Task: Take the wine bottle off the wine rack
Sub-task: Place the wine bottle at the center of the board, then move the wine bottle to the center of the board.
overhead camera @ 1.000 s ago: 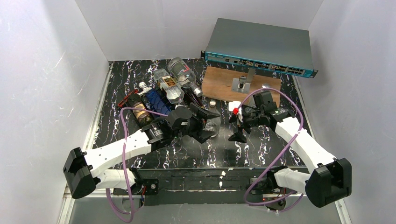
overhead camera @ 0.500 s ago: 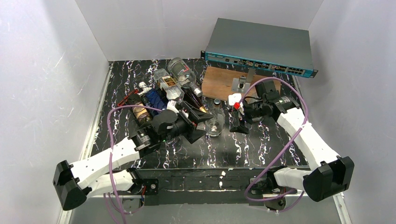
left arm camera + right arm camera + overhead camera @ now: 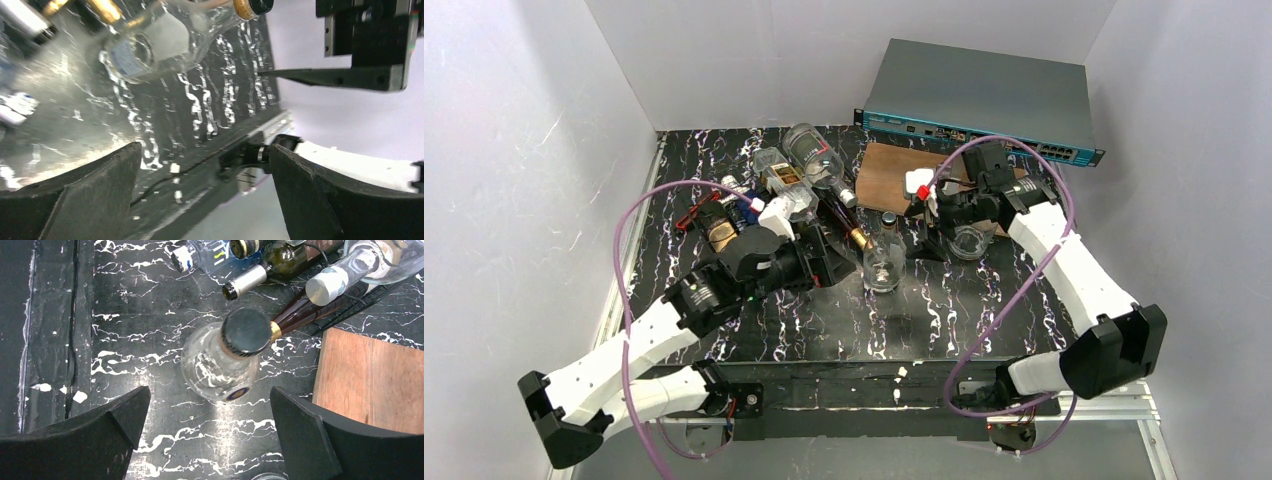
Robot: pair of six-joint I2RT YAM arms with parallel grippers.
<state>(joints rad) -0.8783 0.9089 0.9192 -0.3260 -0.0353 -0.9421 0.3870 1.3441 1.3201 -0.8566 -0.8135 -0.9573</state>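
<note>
The wine bottle [image 3: 884, 265], clear round-bodied glass with a dark cap, stands upright on the black marbled table, off the wine rack [image 3: 350, 302]. It shows from above in the right wrist view [image 3: 220, 367] and at the top of the left wrist view [image 3: 150, 45]. My left gripper [image 3: 836, 262] is open just left of it, apart from the glass, with nothing between the fingers [image 3: 205, 150]. My right gripper [image 3: 924, 235] hangs open to the right of the bottle, empty [image 3: 210, 392]. The thin black wire rack is mostly covered by bottles and my left arm in the top view.
Several bottles lie on the rack, among them a big clear one [image 3: 809, 150] and a dark one with a gold neck [image 3: 849, 228]. A brown wooden board [image 3: 889, 180] and a network switch [image 3: 984, 100] sit at the back right. A small glass jar [image 3: 969, 243] is under my right arm.
My left gripper has opened and drawn back left from the bottle, which now stands alone. The right arm has swung toward the back, near the board's edge.
</note>
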